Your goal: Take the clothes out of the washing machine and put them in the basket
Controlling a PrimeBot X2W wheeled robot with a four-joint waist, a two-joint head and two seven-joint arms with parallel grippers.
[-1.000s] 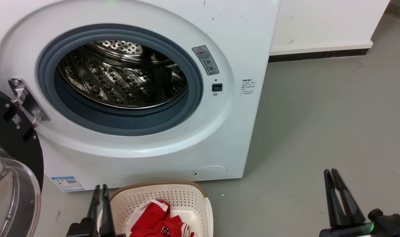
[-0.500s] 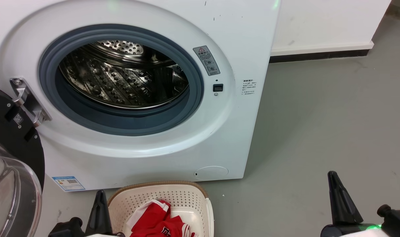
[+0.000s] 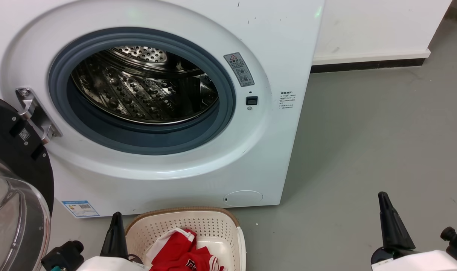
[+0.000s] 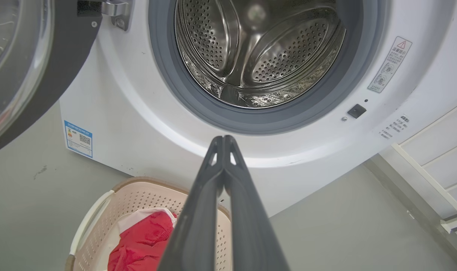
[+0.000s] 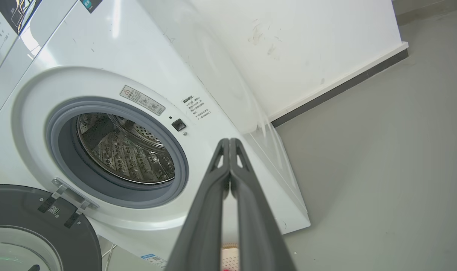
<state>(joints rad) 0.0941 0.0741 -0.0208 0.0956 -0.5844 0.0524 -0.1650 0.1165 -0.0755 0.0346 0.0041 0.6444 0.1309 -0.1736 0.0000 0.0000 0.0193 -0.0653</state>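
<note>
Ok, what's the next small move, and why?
Probably just park both arms at rest: the steel drum looks bare, the red garments lie in the basket, and the left claw and right claw are shut on nothing. The task looks done.

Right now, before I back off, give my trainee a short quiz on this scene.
1. True or false: clothes lie in the drum.
2. The washer door is: A open, B shut, C missing.
3. Fill in: the left gripper and right gripper are both ___.
Key: 1 false, they lie in the basket; 2 A; 3 shut.
</note>
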